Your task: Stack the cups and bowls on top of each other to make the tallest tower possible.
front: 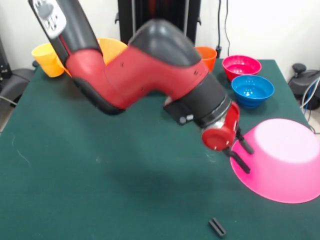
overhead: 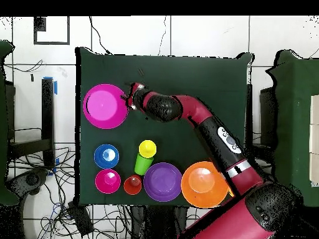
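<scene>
The Sawyer arm (front: 150,70) reaches low across the green table (front: 100,175), its gripper (front: 241,153) right at the rim of the large hot pink bowl (front: 285,160). That bowl appears to lie upside down or tipped, dome outward, which would make it a broad base for a tower. The two black fingers (front: 246,145) stand apart with nothing between them, so the gripper is released and empty; one tip sits just at the bowl's near edge, probably lining up to pinch the rim or nudge the bowl.

Everything else sits well apart from the pink bowl, toward the robot's base. In the overhead view the small blue bowl (overhead: 106,155) lies nearest it, with the small crimson bowl (overhead: 108,181) just beyond. Farther along come a red cup (overhead: 132,185), a green cup (overhead: 143,164) with a yellow cup (overhead: 147,149) beside it, the purple bowl (overhead: 162,182) and the large orange bowl (overhead: 204,184). A small black piece (front: 217,227) lies loose on the table near the pink bowl.

No real tower stands yet.
</scene>
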